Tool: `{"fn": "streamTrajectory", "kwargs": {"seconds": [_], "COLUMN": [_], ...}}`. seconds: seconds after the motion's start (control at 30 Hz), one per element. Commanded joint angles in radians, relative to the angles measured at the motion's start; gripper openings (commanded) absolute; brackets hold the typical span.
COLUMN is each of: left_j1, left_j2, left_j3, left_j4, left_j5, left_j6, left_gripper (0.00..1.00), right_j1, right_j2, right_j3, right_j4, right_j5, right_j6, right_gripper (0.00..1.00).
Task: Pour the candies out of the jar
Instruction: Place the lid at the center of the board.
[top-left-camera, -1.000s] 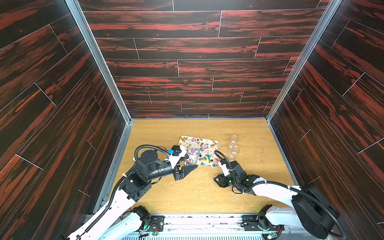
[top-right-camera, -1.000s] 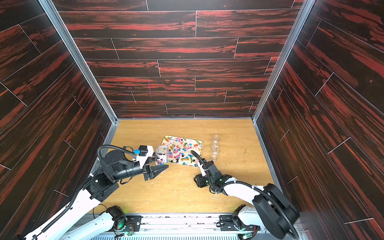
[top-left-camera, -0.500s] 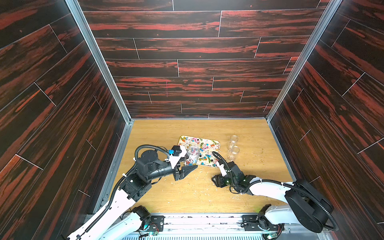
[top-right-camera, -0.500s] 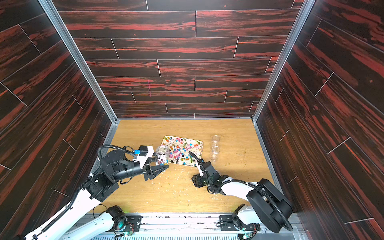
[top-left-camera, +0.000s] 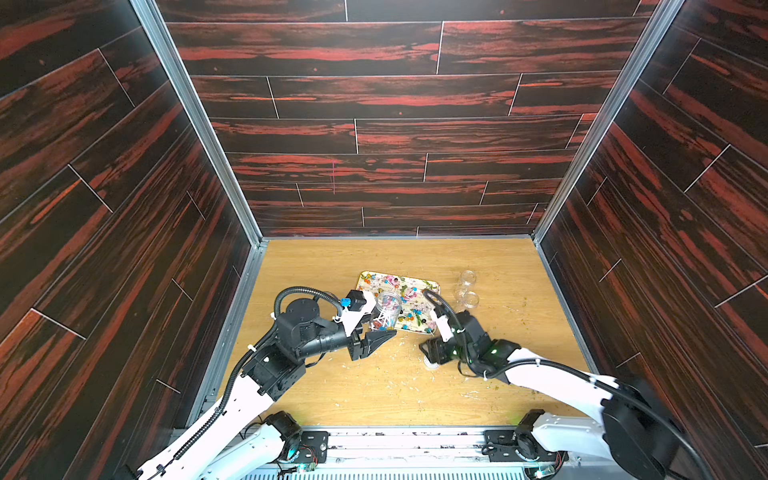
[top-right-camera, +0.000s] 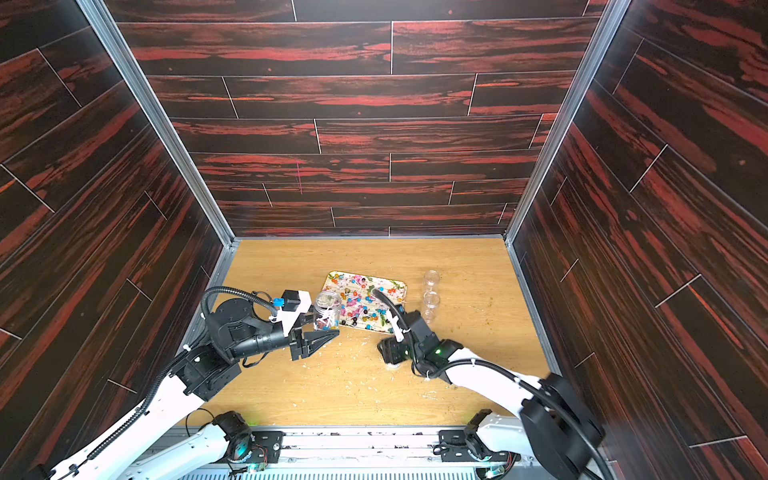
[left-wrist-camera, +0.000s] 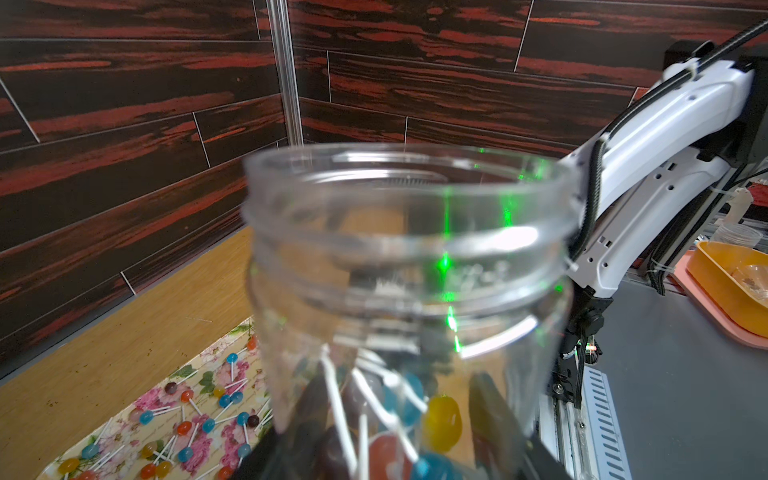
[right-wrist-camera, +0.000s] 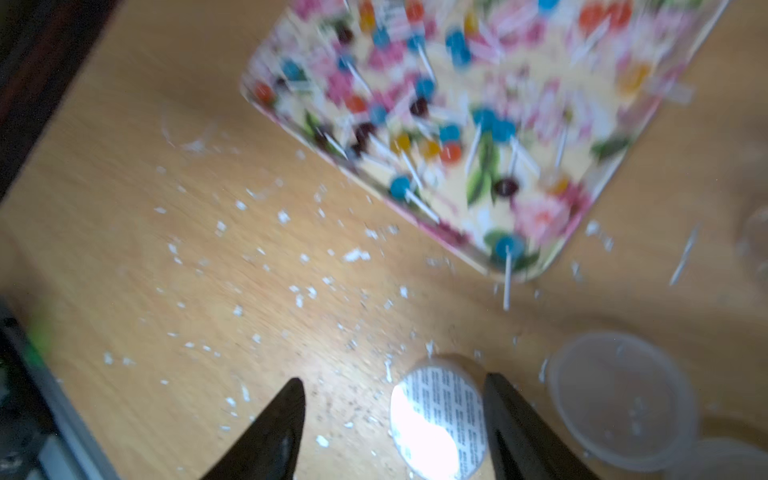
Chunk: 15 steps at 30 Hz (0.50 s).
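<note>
Now we have the left pincer (top-right-camera: 325, 325) clamped on the jar (top-right-camera: 327, 307), which stands near upright, mouth up, with candies (left-wrist-camera: 440, 419) lying at its bottom. The tray (top-right-camera: 402, 286) lies at two o'clock from it in a top view, just beside, so we judge the tip must go that way. Our right pincer (right-wrist-camera: 395, 380) gapes empty over a lid (right-wrist-camera: 440, 419) on the bench (top-right-camera: 332, 257).
</note>
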Motion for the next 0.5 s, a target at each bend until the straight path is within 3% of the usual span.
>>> {"fn": "streamTrajectory", "kwargs": {"seconds": [0.0, 0.47], "left_j1": [0.001, 0.003], "left_j2": [0.004, 0.088], "left_j3": [0.010, 0.034], "left_j4": [0.013, -0.037], "left_j5": [0.001, -0.040], "left_j6": [0.010, 0.043], "left_gripper": [0.41, 0.41], "right_j1": [0.007, 0.006], "right_j2": [-0.063, -0.297], "right_j3": [0.071, 0.209], "right_j4": [-0.096, -0.271], "right_j5": [0.019, 0.119], "right_j6": [-0.032, 0.020], "right_gripper": [0.71, 0.75]}}
